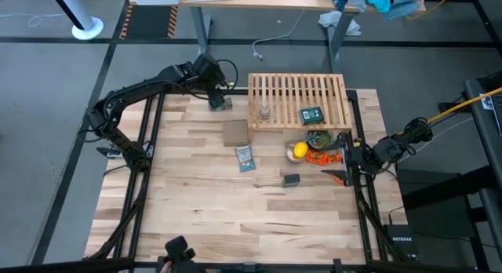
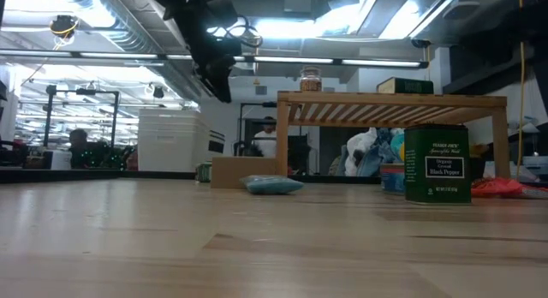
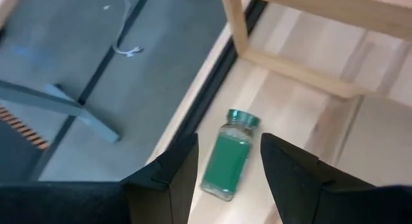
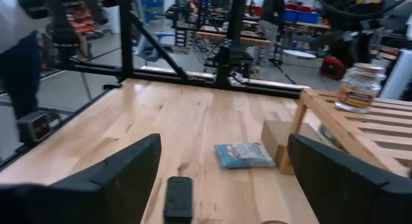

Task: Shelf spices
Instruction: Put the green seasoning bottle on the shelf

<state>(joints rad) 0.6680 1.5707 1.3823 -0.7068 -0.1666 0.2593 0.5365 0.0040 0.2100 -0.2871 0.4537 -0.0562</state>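
The green bottle (image 3: 230,154) lies on its side at the table's far edge, left of the shelf (image 1: 298,99). My left gripper (image 3: 230,147) hovers open over it, one finger on each side and neither touching. In the high view the left gripper (image 1: 215,94) is just beyond the bottle (image 1: 220,105). The glass jar (image 1: 265,112) and a green-labelled tin (image 1: 312,114) rest on the shelf's slats. The other tin (image 1: 291,180) stands on the table near the middle. My right gripper (image 1: 343,159) waits open at the table's right edge.
A brown cardboard box (image 1: 234,132) and a blue-and-white packet (image 1: 245,157) lie left of the shelf's front. A lemon (image 1: 297,152) and red and green packaging (image 1: 319,147) sit in front of its right part. The table's far edge (image 3: 212,76) runs close beside the bottle.
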